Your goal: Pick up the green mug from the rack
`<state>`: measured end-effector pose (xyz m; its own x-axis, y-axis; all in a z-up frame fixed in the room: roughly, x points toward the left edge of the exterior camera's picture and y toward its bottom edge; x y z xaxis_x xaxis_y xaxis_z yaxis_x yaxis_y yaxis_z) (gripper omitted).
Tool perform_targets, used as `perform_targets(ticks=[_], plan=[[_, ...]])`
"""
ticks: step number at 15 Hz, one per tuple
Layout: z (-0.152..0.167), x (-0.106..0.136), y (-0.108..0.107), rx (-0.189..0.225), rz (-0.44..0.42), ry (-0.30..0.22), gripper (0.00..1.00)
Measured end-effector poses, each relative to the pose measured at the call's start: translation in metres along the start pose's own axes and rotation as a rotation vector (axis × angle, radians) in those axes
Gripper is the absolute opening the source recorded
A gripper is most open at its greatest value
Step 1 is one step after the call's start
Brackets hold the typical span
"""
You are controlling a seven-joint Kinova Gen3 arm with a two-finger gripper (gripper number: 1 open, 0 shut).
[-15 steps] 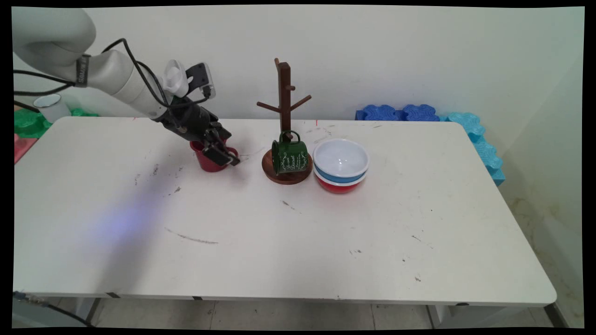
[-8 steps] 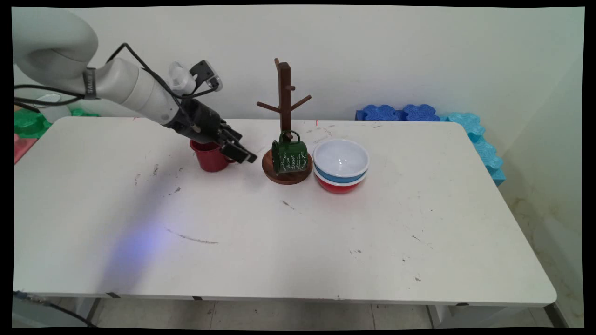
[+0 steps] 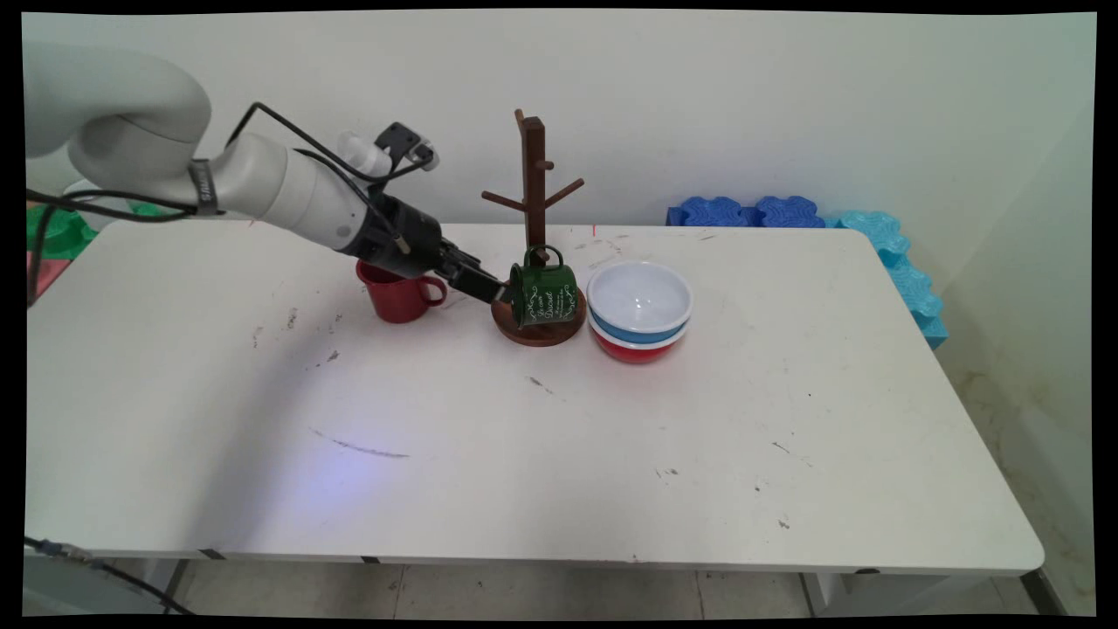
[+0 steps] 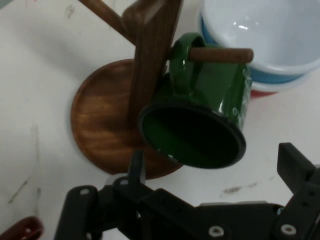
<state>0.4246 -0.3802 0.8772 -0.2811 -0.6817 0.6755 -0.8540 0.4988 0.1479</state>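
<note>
- Since the earlier frames the gripper (image 3: 491, 288) has travelled right, away from the red mug (image 3: 398, 295), and now sits at the left side of the green mug (image 3: 543, 293).
- The red mug stands upright on the table (image 3: 559, 437), handle toward the right, free of the gripper.
- The gripper's fingers (image 4: 295, 167) are spread wide and hold nothing; in the hand view they stand either side of the green mug's open mouth, without visible contact.
- The green mug (image 4: 210, 117) hangs by its handle from a low peg of the wooden mug stand (image 3: 534, 218), tilted, with its dark opening facing the gripper (image 4: 215, 165).
- The stand's round base (image 4: 100, 125) rests on the table below the mug.
- A stack of bowls (image 3: 639, 310) sits just to the right of the stand: white on top, blue beneath, red at the bottom.
- Blue foam pieces (image 3: 751, 211) lie along the wall behind the table's far right edge.
</note>
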Motion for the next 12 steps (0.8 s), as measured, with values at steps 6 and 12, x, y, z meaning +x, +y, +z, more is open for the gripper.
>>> perform_targets(ticks=[6,12], plan=[[0.021,-0.004,0.010,-0.020,-0.079,0.027,1.00],[0.037,-0.006,0.013,-0.041,-0.120,0.039,1.00]])
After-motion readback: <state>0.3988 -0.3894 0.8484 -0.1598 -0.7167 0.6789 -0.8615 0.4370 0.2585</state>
